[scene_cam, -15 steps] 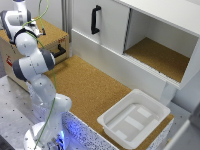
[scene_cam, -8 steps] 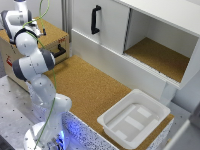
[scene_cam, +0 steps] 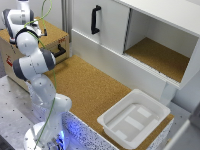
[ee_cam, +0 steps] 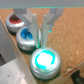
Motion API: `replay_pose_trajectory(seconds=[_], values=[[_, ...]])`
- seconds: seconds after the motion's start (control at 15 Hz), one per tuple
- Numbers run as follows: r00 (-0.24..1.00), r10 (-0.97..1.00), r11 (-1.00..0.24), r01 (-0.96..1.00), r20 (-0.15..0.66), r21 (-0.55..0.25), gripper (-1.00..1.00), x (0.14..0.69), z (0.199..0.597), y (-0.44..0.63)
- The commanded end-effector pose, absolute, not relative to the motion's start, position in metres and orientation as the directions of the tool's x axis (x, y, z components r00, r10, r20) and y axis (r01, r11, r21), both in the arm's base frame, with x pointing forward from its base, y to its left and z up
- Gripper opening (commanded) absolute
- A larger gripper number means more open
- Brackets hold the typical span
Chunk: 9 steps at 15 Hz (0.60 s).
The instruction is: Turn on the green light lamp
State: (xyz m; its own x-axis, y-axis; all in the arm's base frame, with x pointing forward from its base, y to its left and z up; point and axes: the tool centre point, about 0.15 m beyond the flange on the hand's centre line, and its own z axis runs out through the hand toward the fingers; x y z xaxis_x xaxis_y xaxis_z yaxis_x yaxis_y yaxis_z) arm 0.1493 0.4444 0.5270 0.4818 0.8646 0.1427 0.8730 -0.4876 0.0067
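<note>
The arm (scene_cam: pixel 31 60) is folded up near its base. The green lamp (ee_cam: pixel 45 61) is glowing just below the jaws (ee_cam: pixel 41 30), beside a blue lamp (ee_cam: pixel 26 36). The jaws are shut, gripping nothing; a straight, gentle press on the centre is best.

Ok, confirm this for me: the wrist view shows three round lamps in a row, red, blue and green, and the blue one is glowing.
Wrong lamp. In the wrist view the round green lamp is glowing, not the round blue lamp, which is unlit like the round red lamp. Otherwise correct: three in a row.
</note>
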Motion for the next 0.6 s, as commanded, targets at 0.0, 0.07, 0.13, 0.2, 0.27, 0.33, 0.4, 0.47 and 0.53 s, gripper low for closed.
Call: replay_pose_trajectory(seconds=[0.0,0.07,0.13,0.2,0.27,0.33,0.4,0.47,0.53], values=[[0.487,0.868,-0.493,0.868,0.101,0.052,1.00,0.154,0.548,0.444],[0.492,0.865,-0.498,0.866,0.096,0.047,1.00,0.156,0.545,0.444],[0.502,0.858,-0.508,0.860,0.108,0.036,1.00,0.158,0.543,0.443],[0.508,0.852,-0.514,0.858,0.124,0.019,1.00,0.161,0.542,0.442],[0.518,0.843,-0.525,0.851,0.145,0.011,1.00,0.164,0.544,0.439],[0.542,0.821,-0.546,0.837,0.179,-0.030,1.00,0.170,0.546,0.431],[0.594,0.785,-0.594,0.802,0.177,-0.055,1.00,0.178,0.546,0.418],[0.647,0.744,-0.650,0.759,0.171,-0.044,1.00,0.187,0.547,0.401],[0.673,0.719,-0.677,0.735,0.174,-0.049,1.00,0.193,0.549,0.390]])
